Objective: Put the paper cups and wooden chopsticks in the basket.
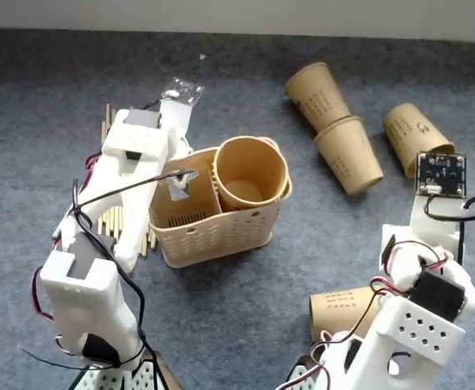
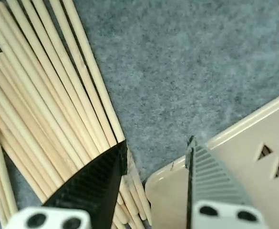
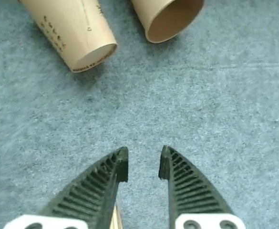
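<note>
The basket stands in the middle of the worktop and is split into 2 compartments. 1 paper cup stands upright, mouth up, in the compartment nearer the right arm. That probably leaves the other compartment free for the sticks. 4 loose cups lie on their sides: the near cup is by the right arm's base, and the far cups, 3 of them, lie beyond the basket.

The chopsticks lie in a loose bundle on the worktop just beside the basket, partly under the left arm. The left gripper hangs low over them with its fingers released, partly open and holding nothing. The black finger is above the chopsticks and the other is above the corner of the basket. This looks like lining up for a pinch. As it stands, 1 finger would land on the rim, so a shift toward the bundle seems needed first.

The right gripper points at bare worktop, its fingers a little parted with nothing between them. 2 cups lie ahead of it. It likely holds short of them so the arms do not crowd the basket.
</note>
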Motion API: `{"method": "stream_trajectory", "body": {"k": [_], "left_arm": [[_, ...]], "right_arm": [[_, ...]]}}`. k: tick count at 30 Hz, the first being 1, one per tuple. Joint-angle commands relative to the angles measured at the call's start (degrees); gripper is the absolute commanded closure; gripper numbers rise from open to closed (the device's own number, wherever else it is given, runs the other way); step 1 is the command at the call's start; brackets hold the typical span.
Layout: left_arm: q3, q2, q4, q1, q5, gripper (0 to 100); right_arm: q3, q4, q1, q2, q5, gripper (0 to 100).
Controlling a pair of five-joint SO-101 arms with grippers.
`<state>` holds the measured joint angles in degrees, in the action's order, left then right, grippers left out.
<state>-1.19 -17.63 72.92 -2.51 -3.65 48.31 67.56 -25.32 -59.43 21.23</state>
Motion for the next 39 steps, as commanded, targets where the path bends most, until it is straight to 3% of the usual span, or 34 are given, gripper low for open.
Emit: {"method": "stream_trajectory", "body": {"k": [1,5,11,15,23,30,32,34,37,39], "left_arm": [[-4.3,1.3,-0.4,4.7,4.1,78],[-7.5,1.1,-0.6,10.7,9.2,78],[-7.5,1.1,-1.3,11.2,9.8,78],[-7.5,1.1,-1.9,12.4,9.8,78],[-6.1,1.0,-4.9,13.1,12.1,78],[-4.7,1.1,-6.6,13.2,12.1,78],[-4.7,1.1,-6.6,13.2,12.1,78],[-4.6,1.1,-6.5,13.2,12.1,78],[-4.6,1.1,-6.4,13.2,12.1,78],[-4.6,1.1,-6.3,13.2,12.1,78]], "right_arm": [[-1.8,-1.6,-5.1,-0.1,0.5,87.9],[1.5,3.7,-7.0,0.3,0.4,87.9],[12.5,16.3,-7.0,-0.1,0.3,87.9],[15.5,13.3,-7.5,-0.1,1.2,87.9],[15.0,19.6,-7.2,-0.1,16.6,87.9],[21.1,16.4,-2.5,-0.1,30.6,88.1],[23.0,14.9,-1.4,-0.1,32.9,92.3],[23.9,13.4,-0.5,0.0,33.5,99.8],[23.6,10.3,-0.2,0.2,33.0,99.5],[22.9,7.0,-0.2,0.2,28.4,99.3]]}}
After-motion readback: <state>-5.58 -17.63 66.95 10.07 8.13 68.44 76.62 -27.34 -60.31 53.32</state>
